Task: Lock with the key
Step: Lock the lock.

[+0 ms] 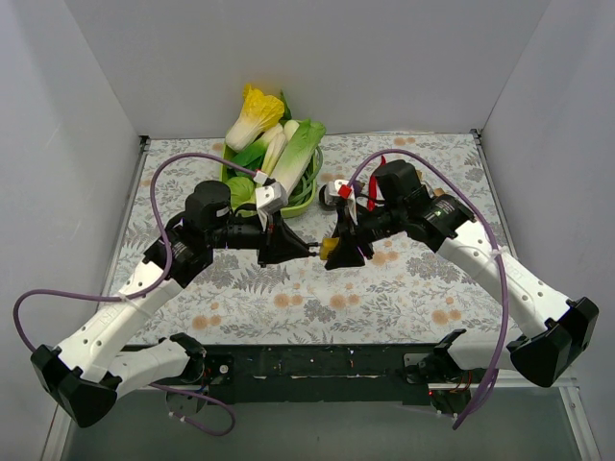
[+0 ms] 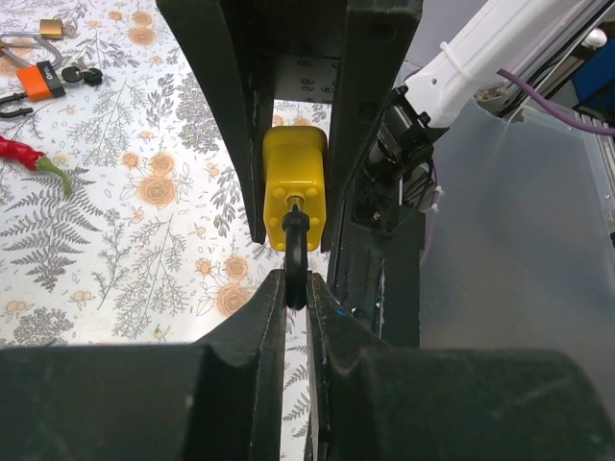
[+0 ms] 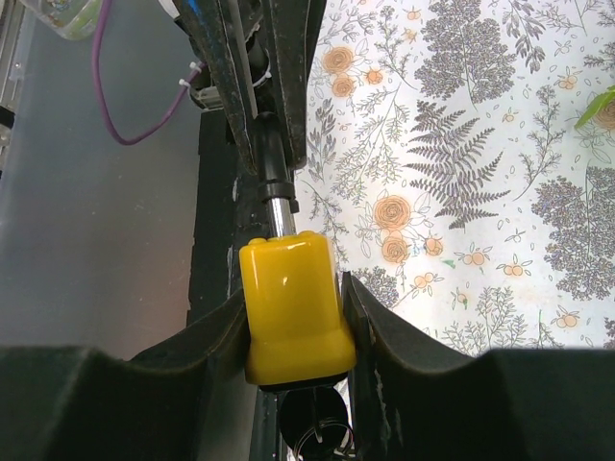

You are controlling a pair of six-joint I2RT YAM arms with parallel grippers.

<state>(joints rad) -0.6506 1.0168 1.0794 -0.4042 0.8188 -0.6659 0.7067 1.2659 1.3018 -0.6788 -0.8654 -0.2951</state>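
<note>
The left jaws are pressed narrow on the black head of the key (image 2: pixel 296 252), gripping it from both sides. Its metal shaft runs straight into the keyhole in the end face of the yellow padlock (image 2: pixel 295 187). The right jaws are closed partway on that padlock, one on each flat side of its body, so the two arms meet tip to tip (the wrist views look straight at each other along the key). From the right wrist the padlock fills the space between the jaws, with the silver shaft coming out of its far end into the left jaws. Whether the shackle is shut cannot be made out.

From above, padlock and key sit between the two arms, over the middle of the desk (image 1: pixel 288 307), which is covered by a cloth printed with ferns and flowers. The left arm (image 1: pixel 125 307) reaches in from the left and the right arm (image 1: pixel 500 279) from the right, each trailing a purple cable (image 1: pixel 183 158).

Behind the meeting point, toward the back wall, stands a green bowl (image 1: pixel 312 189) piled with leafy vegetables (image 1: pixel 252 120). Just to its right, behind the right wrist, lies a small cluster of other hardware. The left wrist view shows an orange padlock (image 2: pixel 40 79), a small brass padlock (image 2: pixel 53 27) and a red chili (image 2: pixel 29 154) lying on the cloth there, well apart from the yellow padlock.
</note>
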